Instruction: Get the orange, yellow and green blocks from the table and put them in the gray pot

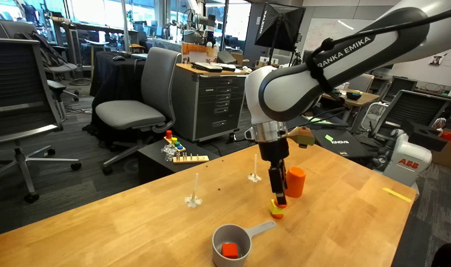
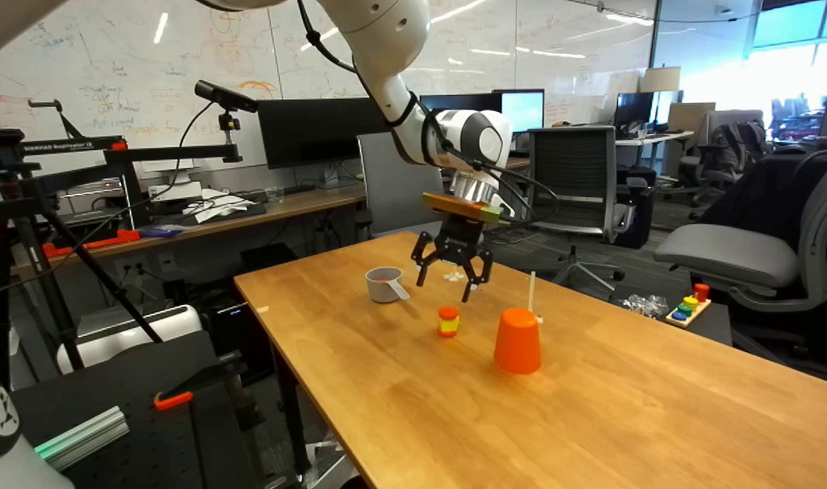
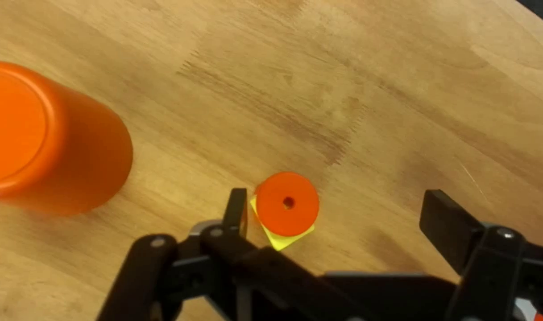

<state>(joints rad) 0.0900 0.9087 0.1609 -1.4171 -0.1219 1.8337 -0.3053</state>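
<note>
So, your stack (image 2: 448, 321) stands upright on the table (image 1: 136, 230): an orange disc (image 3: 288, 215) on top, the yellow block (image 3: 279, 242) in the middle, more orange at the foot, no green showing. From the wrist it lies between your fingers (image 3: 447, 227), which are spread wide and grip nothing, but well off-centre: the finger on the side of the cup (image 3: 84, 151) is just beside it, while the one on the side of the pot (image 1: 227, 235) is well apart. You'd likely do best to shift toward the cup before you close, or the near finger may nudge the stack first. The yellow block sits askew to your closing line, though the round disc would suit any approach. The tips are still well above the table. The pot's handle (image 1: 262, 227) points roughly toward the stack.
</note>
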